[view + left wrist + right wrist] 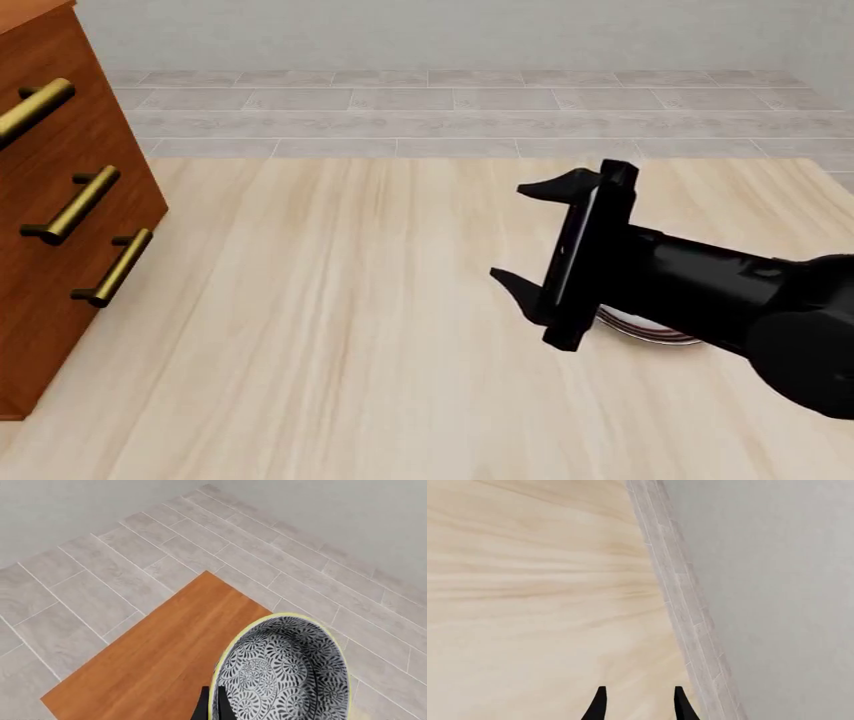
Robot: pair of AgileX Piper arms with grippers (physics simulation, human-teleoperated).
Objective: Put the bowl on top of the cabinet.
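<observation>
Low in the left wrist view, the left gripper [213,705] pinches the rim of the bowl [283,672], held above the cabinet [160,655] top. Setting down and release remain, I judge. Right gripper [541,235], mid-frame, is spread wide, empty. No writing visible.

A pale wooden table [334,330] with long, soft grain fills the foreground. Beyond its far edge runs a floor [454,110] of grey rectangular tiles with thin light joints, ending at a plain off-white wall [441,30]. Light is even and flat.
</observation>
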